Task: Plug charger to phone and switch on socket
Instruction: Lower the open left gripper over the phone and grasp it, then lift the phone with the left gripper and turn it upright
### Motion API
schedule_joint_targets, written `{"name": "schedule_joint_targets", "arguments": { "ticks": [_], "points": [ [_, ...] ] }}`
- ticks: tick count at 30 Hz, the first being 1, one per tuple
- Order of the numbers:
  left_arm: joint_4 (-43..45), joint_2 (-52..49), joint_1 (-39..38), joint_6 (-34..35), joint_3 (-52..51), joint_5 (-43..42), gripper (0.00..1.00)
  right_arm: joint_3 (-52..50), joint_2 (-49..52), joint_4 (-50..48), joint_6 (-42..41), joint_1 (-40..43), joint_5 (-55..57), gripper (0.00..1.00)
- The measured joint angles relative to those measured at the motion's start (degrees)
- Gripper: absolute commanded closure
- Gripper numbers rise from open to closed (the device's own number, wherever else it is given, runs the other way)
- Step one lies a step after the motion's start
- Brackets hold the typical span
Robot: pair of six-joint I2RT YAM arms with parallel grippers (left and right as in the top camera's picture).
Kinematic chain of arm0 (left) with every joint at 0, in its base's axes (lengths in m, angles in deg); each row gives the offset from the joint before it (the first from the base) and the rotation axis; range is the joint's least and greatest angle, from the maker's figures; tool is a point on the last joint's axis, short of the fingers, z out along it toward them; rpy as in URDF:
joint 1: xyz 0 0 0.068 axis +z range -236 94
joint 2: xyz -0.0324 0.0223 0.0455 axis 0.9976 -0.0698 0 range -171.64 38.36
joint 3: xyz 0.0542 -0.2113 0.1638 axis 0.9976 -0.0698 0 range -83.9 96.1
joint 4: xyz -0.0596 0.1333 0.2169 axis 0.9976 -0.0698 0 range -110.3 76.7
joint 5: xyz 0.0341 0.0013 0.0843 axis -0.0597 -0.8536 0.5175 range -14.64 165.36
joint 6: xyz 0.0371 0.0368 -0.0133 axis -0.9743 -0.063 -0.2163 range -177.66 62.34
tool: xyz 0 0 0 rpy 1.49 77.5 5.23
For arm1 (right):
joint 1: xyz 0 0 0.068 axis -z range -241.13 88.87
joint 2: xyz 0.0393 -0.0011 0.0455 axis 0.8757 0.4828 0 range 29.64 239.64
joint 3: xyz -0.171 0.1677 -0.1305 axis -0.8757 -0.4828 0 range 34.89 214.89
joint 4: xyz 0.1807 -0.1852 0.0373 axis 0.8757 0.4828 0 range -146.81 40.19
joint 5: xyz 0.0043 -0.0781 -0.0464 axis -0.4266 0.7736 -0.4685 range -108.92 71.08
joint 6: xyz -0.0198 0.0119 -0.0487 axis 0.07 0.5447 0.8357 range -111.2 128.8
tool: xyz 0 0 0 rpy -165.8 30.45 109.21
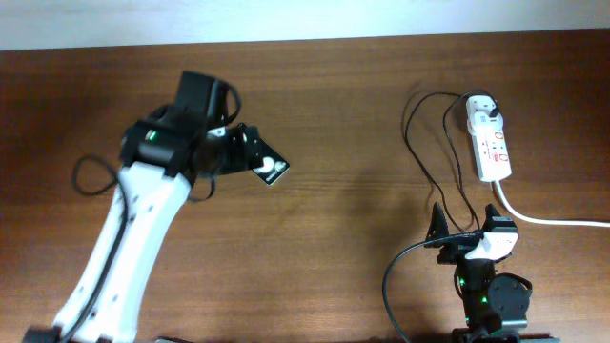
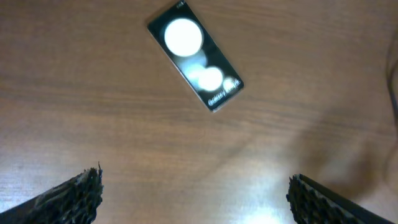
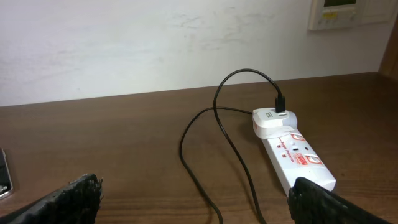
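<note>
The phone [image 1: 272, 170] lies flat and askew on the wooden table, its glossy face showing two bright spots [image 2: 194, 62]. My left gripper [image 1: 243, 152] hovers right beside it, open [image 2: 196, 199], with only bare wood between the fingers. The white socket [image 1: 491, 143] lies at the far right [image 3: 295, 155]. The charger's thin black cable [image 1: 424, 157] leaves a white adapter [image 3: 272, 121] plugged into the socket and loops toward my right gripper [image 1: 467, 227]. That gripper is open [image 3: 196, 202]; two strands of cable [image 3: 217, 124] lie on the table below its fingers. The connector tip is hidden.
A thick white cord [image 1: 553, 221] runs from the socket off the right edge. A pale wall [image 3: 155, 43] stands behind the table's far edge. Bare wood [image 1: 353, 143] lies between the phone and the socket.
</note>
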Motion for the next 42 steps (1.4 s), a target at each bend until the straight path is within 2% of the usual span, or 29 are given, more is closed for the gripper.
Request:
{"name": "schedule_joint_targets", "arguments": {
  "ticks": [5, 10, 21, 30, 35, 42],
  "points": [
    [-1.5, -11.7, -2.1, 7.9, 11.2, 5.2, 0.01, 0.0, 0.0, 0.0, 0.0, 0.0, 0.0, 0.01],
    [2.2, -19.3, -2.1, 13.2, 13.6, 6.0, 0.01, 0.0, 0.0, 0.0, 0.0, 0.0, 0.0, 0.01],
    [1.3, -24.4, -2.1, 14.5, 13.7, 5.2, 0.01, 0.0, 0.0, 0.0, 0.0, 0.0, 0.0, 0.01],
    [6.8, -30.9, -0.2, 15.8, 13.7, -2.0, 0.01, 0.0, 0.0, 0.0, 0.0, 0.0, 0.0, 0.01],
    [8.2, -34.3, 3.5, 17.8, 13.7, -3.1, 0.01, 0.0, 0.0, 0.0, 0.0, 0.0, 0.0, 0.01],
    [9.8, -38.1, 3.6, 20.3, 13.7, -3.3, 0.01, 0.0, 0.0, 0.0, 0.0, 0.0, 0.0, 0.01]
  ]
}}
